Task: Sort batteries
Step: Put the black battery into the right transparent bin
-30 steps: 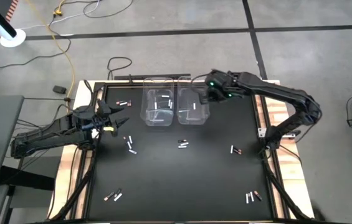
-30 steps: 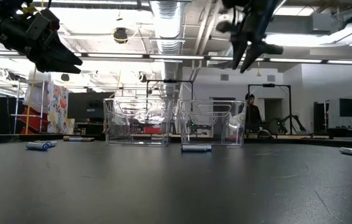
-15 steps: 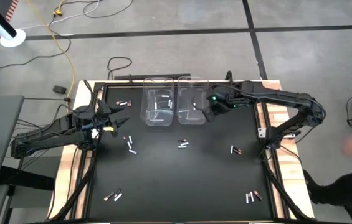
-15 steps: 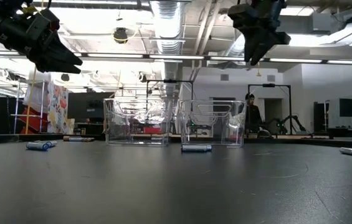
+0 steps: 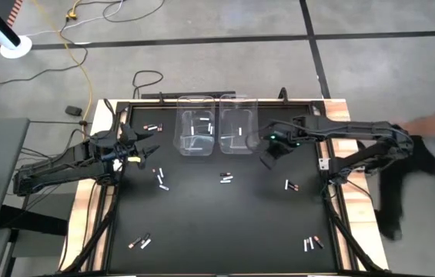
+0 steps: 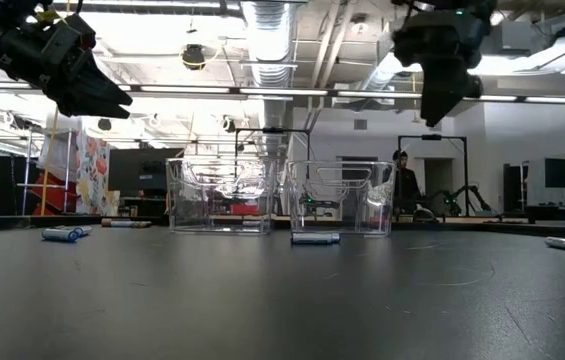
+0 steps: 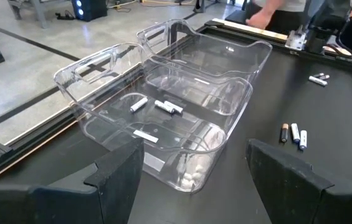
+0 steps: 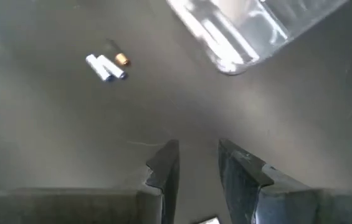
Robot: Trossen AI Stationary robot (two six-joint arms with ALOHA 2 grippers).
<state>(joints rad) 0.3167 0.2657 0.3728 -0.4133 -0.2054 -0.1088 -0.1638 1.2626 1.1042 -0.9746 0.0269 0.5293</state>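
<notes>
From above, batteries (image 5: 226,178) are lying scattered over the black bench (image 5: 217,223), some inside the left bin (image 5: 195,132); no labels are readable. At bench level, the right hand (image 6: 440,112) is hanging empty, fingers slightly parted. Through its wrist camera, the left hand (image 7: 194,174) is hovering wide open, empty.

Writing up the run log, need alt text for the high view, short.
Overhead view of a black table with two clear bins side by side at the far edge and batteries scattered in small clusters. The left pincer hovers open at the table's left side; the right pincer hovers empty just right of the bins.
</notes>
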